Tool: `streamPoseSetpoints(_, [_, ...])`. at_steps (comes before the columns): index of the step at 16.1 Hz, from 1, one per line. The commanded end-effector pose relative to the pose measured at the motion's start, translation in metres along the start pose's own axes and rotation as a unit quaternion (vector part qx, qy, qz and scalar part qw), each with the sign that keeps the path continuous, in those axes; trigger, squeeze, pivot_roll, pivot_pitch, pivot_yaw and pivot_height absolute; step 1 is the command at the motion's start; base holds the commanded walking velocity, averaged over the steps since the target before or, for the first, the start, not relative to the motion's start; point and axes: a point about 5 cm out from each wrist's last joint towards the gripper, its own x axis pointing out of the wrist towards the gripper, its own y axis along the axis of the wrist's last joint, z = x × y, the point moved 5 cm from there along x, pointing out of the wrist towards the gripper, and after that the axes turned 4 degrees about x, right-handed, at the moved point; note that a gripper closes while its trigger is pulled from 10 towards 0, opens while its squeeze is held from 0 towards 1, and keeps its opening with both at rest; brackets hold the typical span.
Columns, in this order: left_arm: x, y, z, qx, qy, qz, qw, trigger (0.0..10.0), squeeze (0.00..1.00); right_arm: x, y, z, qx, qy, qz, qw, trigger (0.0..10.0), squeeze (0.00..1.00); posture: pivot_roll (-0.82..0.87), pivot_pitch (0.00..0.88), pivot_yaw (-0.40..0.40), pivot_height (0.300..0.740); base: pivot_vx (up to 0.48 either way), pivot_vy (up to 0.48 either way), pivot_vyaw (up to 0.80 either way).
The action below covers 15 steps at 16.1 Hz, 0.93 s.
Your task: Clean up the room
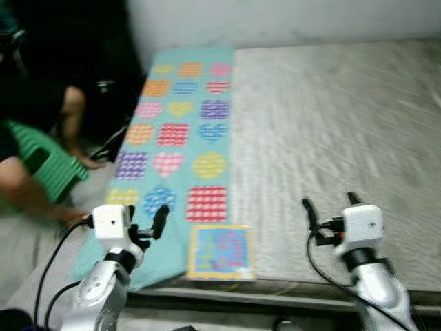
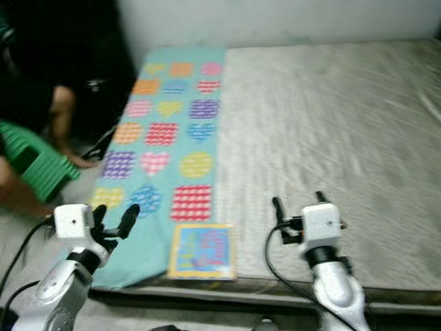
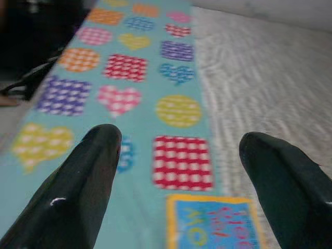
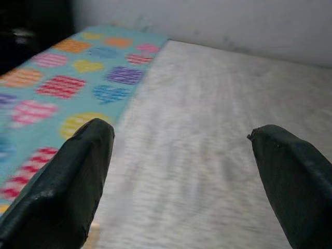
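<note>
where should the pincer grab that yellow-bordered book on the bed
Probably by the near edge of the picture book. It lies flat at the mattress edge, on the patterned blanket, so that side looks most reachable from the front. The open left pincer is nearest; slide one finger under and pinch the cover.

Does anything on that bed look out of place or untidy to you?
Yes: a small yellow-bordered blue picture book lies loose at the near edge of the grey mattress, partly on the teal blanket patterned with colourful hearts and circles. The blanket covers just the bed's left strip. Both end effectors, left and right, hover open and empty.
</note>
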Motion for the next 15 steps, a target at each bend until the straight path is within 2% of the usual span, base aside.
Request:
streamPoseSetpoints(1, [-0.0013,0.0007,-0.0007,0.001,-0.001,-0.001,1.0,10.0,0.0,-0.002,0.0006,0.0026,-0.007,-0.001,0.001,1.0,10.0,0.0,-0.19,0.139,0.104,0.74,0.0,0.48,0.0])
streamPoseSetpoints(9, [-0.0016,0.0009,-0.0007,0.001,0.002,-0.002,1.0,10.0,0.0,-0.0003,0.0015,0.001,-0.007,0.002,0.004,1.0,10.0,0.0,-0.19,0.138,0.105,0.74,0.0,0.48,0.0])
streamPoseSetpoints(15, [-0.0013,0.0015,0.0005,0.007,-0.001,0.0,1.0,10.0,0.0,0.002,0.0034,-0.0002,-0.003,0.002,0.009,1.0,10.0,0.0,-0.18,0.135,0.104,0.74,0.0,0.0,0.0])
